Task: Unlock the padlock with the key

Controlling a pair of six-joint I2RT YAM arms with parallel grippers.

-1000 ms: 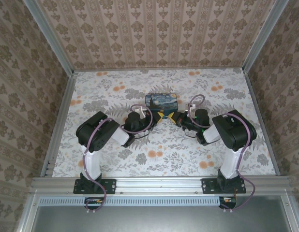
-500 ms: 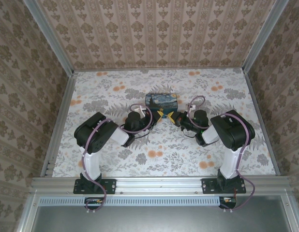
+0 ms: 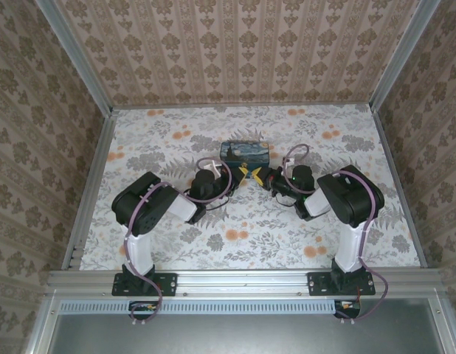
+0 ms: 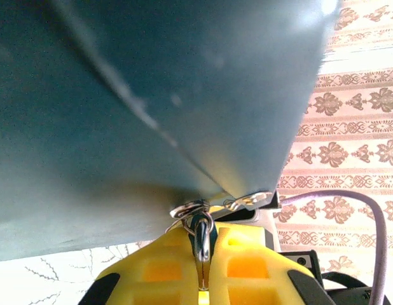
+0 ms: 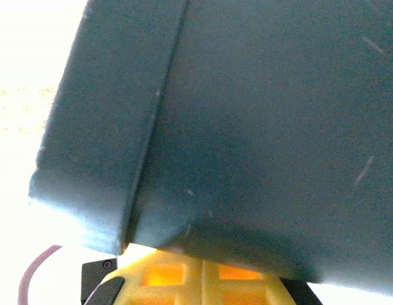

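Observation:
The painted dark box [image 3: 245, 150] stands at mid-table, and both grippers meet at its near face. In the left wrist view the box's dark teal side [image 4: 152, 95] looms overhead. Below it my left gripper [image 4: 202, 246] is shut on the padlock [image 4: 201, 236], a small teal-and-silver piece seen edge-on. Its thin shackle [image 4: 189, 208] loops up at a silver hasp [image 4: 250, 201] on the box. From above, the left gripper [image 3: 243, 172] and right gripper [image 3: 258, 175] nearly touch. My right gripper [image 5: 201, 270] is shut, its tips in front of the box [image 5: 247, 127]. The key is hidden.
A floral cloth [image 3: 235, 236] covers the table, which has patterned walls on three sides and aluminium rails [image 3: 91, 184] along its edges. A purple cable [image 4: 349, 197] and the right arm's black body [image 4: 330, 279] sit just beyond the left gripper.
The right arm has swung a little left and forward toward the box. The box has shifted slightly left. Both grippers stay shut.

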